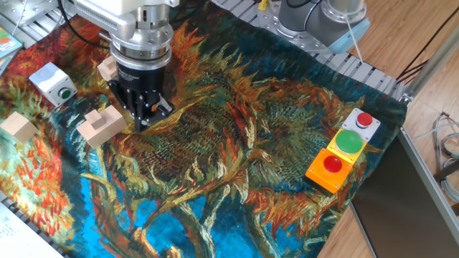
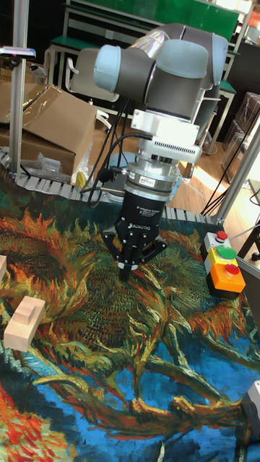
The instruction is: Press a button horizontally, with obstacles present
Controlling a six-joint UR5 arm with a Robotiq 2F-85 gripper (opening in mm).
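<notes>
The gripper (image 1: 140, 123) is hanging well above the cloth with its fingertips pinched together, holding nothing. The button (image 1: 65, 92) is sitting to its left in the fixed view, facing it sideways, with the notched block (image 1: 102, 125) lying just below the straight line between them.

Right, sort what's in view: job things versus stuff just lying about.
Job:
- green button on the white-and-grey box
- notched block
- cube at the left edge
- cube behind the hand

Lying about:
- button stack, far right
- cardboard box
</notes>
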